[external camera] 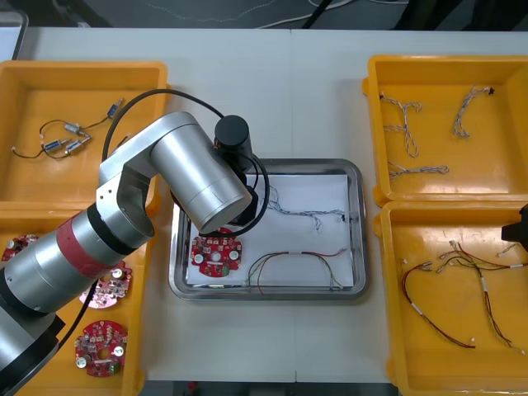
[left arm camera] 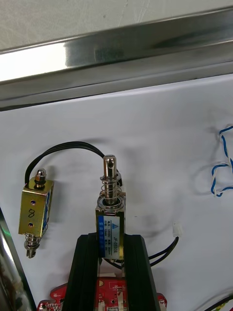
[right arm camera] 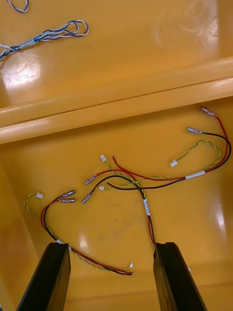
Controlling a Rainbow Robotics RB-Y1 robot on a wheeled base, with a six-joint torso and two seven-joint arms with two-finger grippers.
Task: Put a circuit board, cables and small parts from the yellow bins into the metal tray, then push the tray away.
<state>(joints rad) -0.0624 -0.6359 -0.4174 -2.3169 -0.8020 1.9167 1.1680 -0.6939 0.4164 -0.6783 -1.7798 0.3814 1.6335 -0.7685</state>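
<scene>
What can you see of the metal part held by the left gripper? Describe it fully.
The part is a small brass-coloured box with a blue and white label, clamped between the left gripper's black fingers. A silvery rod with a rounded tip and a coil spring sticks out, pointing away from the fingers. A black cable loops from it to a twin part lying on the tray's white inside. Whether the held part touches the tray cannot be told.

Front steeply overhead, left wrist close, sharing tray [external camera: 305, 163]
</scene>
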